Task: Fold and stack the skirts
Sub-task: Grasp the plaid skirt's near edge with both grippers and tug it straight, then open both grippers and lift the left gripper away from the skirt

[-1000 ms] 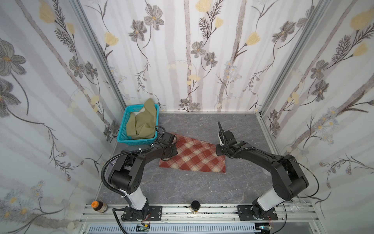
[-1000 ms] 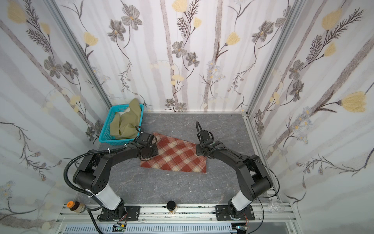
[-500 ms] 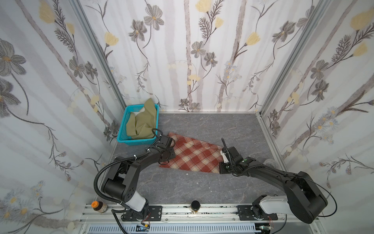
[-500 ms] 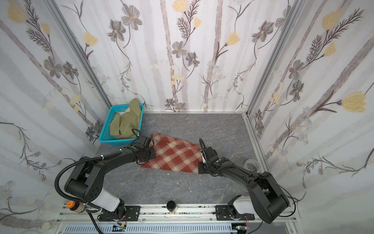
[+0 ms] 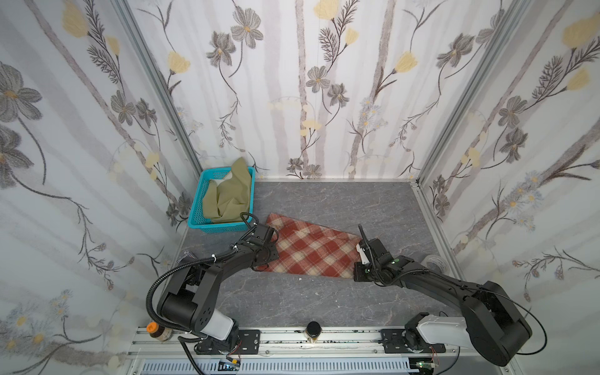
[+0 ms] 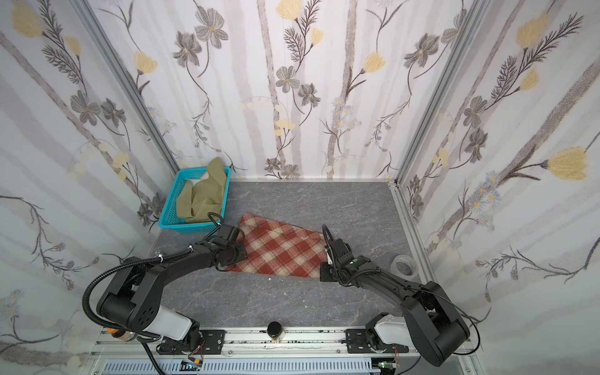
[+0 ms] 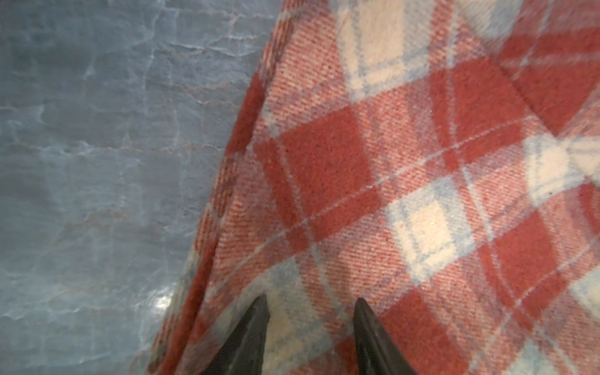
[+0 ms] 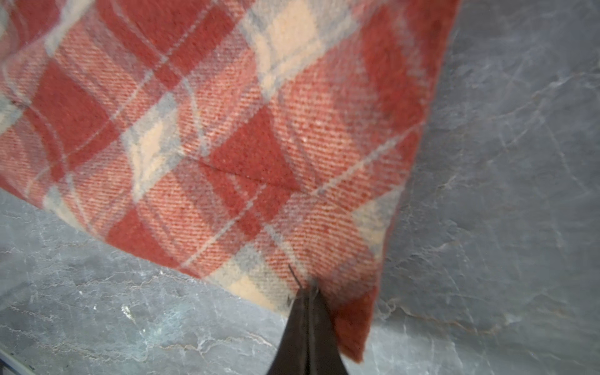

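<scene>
"Starting at your left gripper (image 7: 310,308): its jaws stand partly apart, with the tips down on the rust-red and cream plaid skirt (image 5: 311,250) just inside one side edge. I can see nothing nipped between them."

"Your right gripper (image 8: 307,292) is closed tight, tips pressed on the near corner at the opposite end. Whether it has pinched any cloth, I cannot tell."

"That skirt lies flat on the grey stone-look table (image 5: 324,298), between your arms. It looks thick, soft and fuzzy, so expect it to be light and limp and to sag and drag. Take it by the hem corners, both layers together."

"Your plain olive-green skirt (image 5: 227,198) sits crumpled in the turquoise plastic mesh basket (image 5: 214,227), back left, just beside the plaid. It looks thinner and slippier, so you'd want a deep bite on a bunched edge."
</scene>
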Robot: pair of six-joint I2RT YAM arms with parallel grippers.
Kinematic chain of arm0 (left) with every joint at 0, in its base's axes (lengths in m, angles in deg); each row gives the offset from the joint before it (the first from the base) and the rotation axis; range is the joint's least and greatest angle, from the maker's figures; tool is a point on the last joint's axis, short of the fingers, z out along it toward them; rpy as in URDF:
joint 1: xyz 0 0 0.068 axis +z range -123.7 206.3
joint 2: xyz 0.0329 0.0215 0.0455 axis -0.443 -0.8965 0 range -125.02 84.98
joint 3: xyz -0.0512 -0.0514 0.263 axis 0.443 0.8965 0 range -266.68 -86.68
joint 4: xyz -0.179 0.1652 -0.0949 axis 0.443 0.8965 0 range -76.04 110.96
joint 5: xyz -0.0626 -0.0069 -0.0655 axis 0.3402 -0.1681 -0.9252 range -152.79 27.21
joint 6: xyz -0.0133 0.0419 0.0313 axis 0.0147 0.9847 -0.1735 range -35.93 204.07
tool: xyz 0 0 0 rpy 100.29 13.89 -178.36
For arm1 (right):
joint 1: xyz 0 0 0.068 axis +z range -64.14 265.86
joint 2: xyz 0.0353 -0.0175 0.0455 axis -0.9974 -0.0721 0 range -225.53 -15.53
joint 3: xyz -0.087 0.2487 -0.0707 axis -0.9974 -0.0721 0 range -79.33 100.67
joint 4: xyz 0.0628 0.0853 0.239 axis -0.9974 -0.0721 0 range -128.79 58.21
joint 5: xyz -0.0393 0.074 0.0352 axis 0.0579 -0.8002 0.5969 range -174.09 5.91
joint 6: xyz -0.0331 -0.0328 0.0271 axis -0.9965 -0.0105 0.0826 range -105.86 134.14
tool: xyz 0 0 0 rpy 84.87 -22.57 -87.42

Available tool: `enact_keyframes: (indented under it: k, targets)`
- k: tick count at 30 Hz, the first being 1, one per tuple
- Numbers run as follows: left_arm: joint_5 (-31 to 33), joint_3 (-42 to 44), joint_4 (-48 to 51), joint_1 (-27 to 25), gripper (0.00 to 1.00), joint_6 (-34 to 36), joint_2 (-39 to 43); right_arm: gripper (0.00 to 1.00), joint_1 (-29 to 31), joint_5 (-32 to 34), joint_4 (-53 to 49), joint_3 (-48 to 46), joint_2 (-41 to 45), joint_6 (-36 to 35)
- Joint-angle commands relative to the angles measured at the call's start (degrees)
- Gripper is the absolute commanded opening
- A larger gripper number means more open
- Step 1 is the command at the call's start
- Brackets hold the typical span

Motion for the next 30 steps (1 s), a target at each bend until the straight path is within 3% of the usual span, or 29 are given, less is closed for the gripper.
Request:
enact_keyframes:
  k: [1, 4, 7, 16, 22, 30]
  targets:
    - [0.81, -0.2, 4.38, -0.01, 0.47, -0.66, 2.67, 0.16, -0.95, -0.74, -0.92, 2.28, 3.07, -1.73]
    - [1.56, -3.31, 5.86, -2.47, 0.47, 1.71, 5.62, 0.46, -3.87, -3.38, -1.53, 3.64, 6.28, -2.86]
    - [1.12, -8.12, 6.25, -7.16, 0.47, 3.01, 5.12, 0.58, -8.29, -6.3, -1.21, 3.76, 7.21, -4.17]
    - [-4.54, -26.95, 6.03, -17.42, 0.4, 10.04, -10.64, 0.61, -19.2, -17.87, 6.55, 1.6, 0.11, -5.07]
    - [-9.55, -37.73, 5.99, -20.56, 0.35, 10.65, -23.92, 0.61, -20.16, -21.79, 13.31, 0.87, -4.35, -1.69]
    - [-12.51, -41.08, 5.8, -21.75, 0.34, 10.4, -31.74, 0.56, -20.08, -22.8, 17.91, -0.16, -9.46, 0.35]
